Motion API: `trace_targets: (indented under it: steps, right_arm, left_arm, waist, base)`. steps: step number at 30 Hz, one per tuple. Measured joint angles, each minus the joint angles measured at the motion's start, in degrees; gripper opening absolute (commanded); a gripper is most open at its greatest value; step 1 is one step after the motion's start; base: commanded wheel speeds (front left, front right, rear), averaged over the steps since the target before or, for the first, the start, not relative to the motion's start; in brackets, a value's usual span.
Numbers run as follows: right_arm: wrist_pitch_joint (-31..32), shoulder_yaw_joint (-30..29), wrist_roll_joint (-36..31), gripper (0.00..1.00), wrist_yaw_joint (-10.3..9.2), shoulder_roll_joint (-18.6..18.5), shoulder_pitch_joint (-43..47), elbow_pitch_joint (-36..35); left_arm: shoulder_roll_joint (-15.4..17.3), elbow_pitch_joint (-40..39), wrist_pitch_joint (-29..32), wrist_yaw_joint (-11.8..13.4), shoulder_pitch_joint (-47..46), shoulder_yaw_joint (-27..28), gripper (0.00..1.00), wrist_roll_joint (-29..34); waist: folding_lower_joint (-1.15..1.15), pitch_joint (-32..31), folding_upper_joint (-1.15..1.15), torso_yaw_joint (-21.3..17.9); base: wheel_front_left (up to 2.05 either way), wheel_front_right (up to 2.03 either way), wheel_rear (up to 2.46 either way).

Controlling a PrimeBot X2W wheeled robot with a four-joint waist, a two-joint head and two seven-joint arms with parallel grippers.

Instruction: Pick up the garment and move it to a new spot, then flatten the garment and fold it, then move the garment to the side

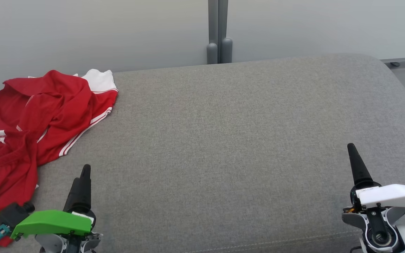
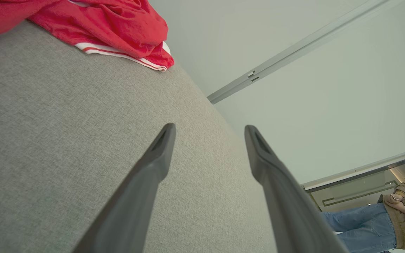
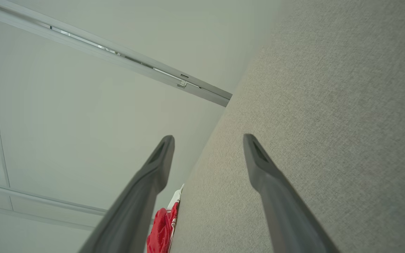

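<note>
A red garment [image 1: 37, 116] with white stripes and white panels lies crumpled at the far left of the grey cushioned surface [image 1: 230, 140], part of it hanging over the left edge. My left gripper [image 1: 84, 170] sits at the lower left, just right of the garment's near end, apart from it. In the left wrist view its jaws [image 2: 209, 131] stand open and empty, with the garment [image 2: 111, 28] at the top left. My right gripper [image 1: 352, 149] rests at the lower right, far from the garment. Its jaws [image 3: 207, 140] are open and empty; the garment [image 3: 162, 228] shows small and distant.
A pale wall with a grey vertical post [image 1: 219, 31] runs behind the surface. The surface's rounded right corner [image 1: 392, 80] drops to a floor. A person [image 2: 385, 225] in jeans and a tan jacket stands at the far side in the left wrist view.
</note>
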Motion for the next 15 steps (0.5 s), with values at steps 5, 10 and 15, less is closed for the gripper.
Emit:
trace_targets:
  steps: [5, 10, 15]
  right_arm:
    - [-1.1, 1.9, -5.8, 1.00, -0.92, -0.6, 0.0, -1.1]
    - [-2.0, 3.9, -12.0, 1.00, -1.54, -1.5, 0.0, -2.1]
    - [-3.0, 5.6, -17.3, 1.00, -2.57, -1.9, 0.0, -3.0]
  left_arm:
    - [0.5, -1.4, -0.6, 1.1, -0.1, -1.5, 1.00, 6.5]
    - [1.2, -2.2, -1.8, 2.1, 0.0, -2.5, 1.00, 12.9]
    - [1.6, -3.1, -2.9, 3.1, 0.0, -3.4, 1.00, 19.1]
  waist:
    - [0.00, -0.2, 0.00, 0.0]
    - [0.00, -0.3, 0.00, 0.1]
    - [0.00, -0.4, 0.00, 0.1]
  base:
    - [0.00, 0.00, 0.00]
    - [0.00, 0.00, 0.00]
    - [0.00, 0.00, 0.00]
